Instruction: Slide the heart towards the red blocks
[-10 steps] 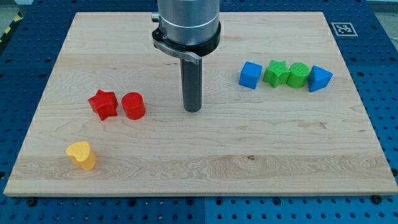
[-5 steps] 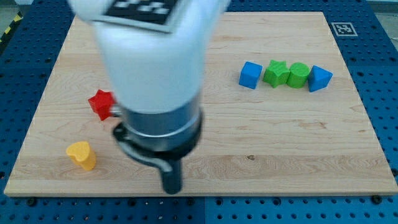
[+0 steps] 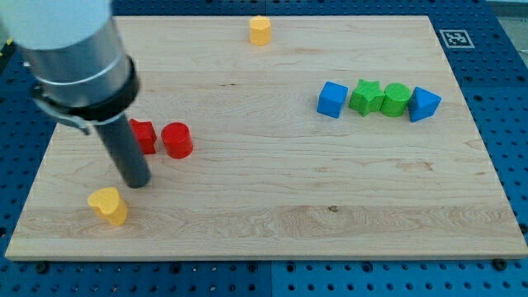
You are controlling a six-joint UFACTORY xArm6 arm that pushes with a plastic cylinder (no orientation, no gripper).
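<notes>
The yellow heart (image 3: 109,205) lies near the board's bottom left corner. My tip (image 3: 137,183) stands just above and to the right of the heart, a small gap apart. The red star (image 3: 143,136) is partly hidden behind my rod, and the red cylinder (image 3: 176,140) sits right of it. Both red blocks lie above the heart and my tip.
A yellow cylinder-like block (image 3: 260,30) sits at the board's top edge. At the right, a row holds a blue cube (image 3: 332,99), a green star (image 3: 365,96), a green cylinder (image 3: 395,99) and a blue wedge-like block (image 3: 424,104).
My tip swung from the board's middle down to the bottom edge, then up and left to beside the heart. The yellow block at the top has come into view. No block has moved.
</notes>
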